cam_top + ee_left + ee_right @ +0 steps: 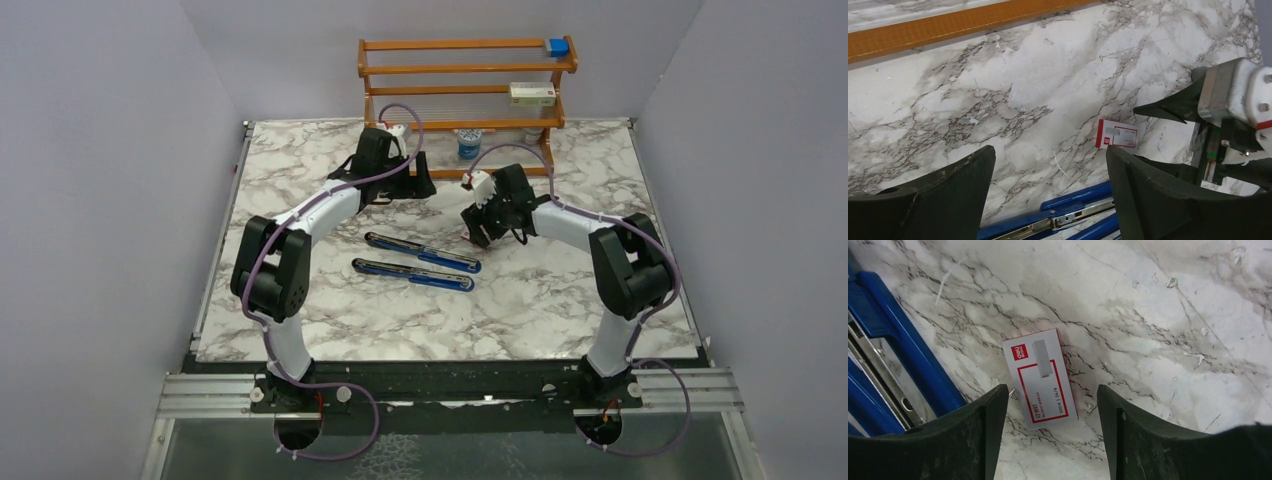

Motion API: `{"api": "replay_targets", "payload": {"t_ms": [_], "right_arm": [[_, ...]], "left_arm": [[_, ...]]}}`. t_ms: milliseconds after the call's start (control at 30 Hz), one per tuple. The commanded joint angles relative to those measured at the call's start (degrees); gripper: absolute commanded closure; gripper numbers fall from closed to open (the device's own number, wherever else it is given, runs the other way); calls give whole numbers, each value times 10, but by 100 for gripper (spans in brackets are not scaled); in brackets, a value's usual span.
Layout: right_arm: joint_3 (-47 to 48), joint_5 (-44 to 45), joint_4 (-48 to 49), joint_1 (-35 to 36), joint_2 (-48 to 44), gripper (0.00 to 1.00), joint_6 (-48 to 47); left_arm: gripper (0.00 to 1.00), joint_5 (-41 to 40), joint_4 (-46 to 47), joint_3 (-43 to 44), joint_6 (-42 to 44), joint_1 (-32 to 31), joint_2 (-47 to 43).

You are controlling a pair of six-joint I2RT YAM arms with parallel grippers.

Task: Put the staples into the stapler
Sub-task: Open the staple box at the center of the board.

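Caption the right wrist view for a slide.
Open right claw hovers above red-and-white staple box on marble table, opened blue stapler alongside.

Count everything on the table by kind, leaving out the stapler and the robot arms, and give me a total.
Small boxes: 2 (box on the table, box on the rack shelf)
Blue block: 1
Blue cylinder: 1
Wooden rack: 1
Whitish jar: 1
Total: 6

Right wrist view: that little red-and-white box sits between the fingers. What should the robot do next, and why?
Probably lower the right hand and close it on the box: its fingers stand open on either side of the box, and the stapler lies opened flat beside it, ready for filling.
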Motion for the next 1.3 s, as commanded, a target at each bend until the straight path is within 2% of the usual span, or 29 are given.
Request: {"api": "replay_targets", "payload": {"t_ms": [0, 167, 367, 533, 667, 833, 1067, 1267], "right_arm": [[22, -17, -35, -8, 25, 32, -28], [34, -22, -69, -9, 44, 35, -45], [31, -5, -83, -9, 48, 46, -48], [23, -6, -88, -9, 42, 49, -48], [16, -18, -83, -9, 39, 50, -42], [8, -32, -80, -9, 40, 51, -32], [6, -38, -74, -9, 41, 53, -21], [2, -43, -69, -8, 41, 54, -16]], "left_arm": [[16, 33, 0, 15, -2, -3, 13], [17, 41, -2, 18, -4, -3, 17], [19, 57, -1, 22, -9, -3, 27], [22, 81, 16, 17, -38, -3, 40], [26, 112, 56, 1, -79, -4, 50], [28, 156, 151, -40, -147, -4, 62], [34, 160, 203, -51, -173, -28, 96], [47, 174, 272, -57, -210, -40, 135]]}}
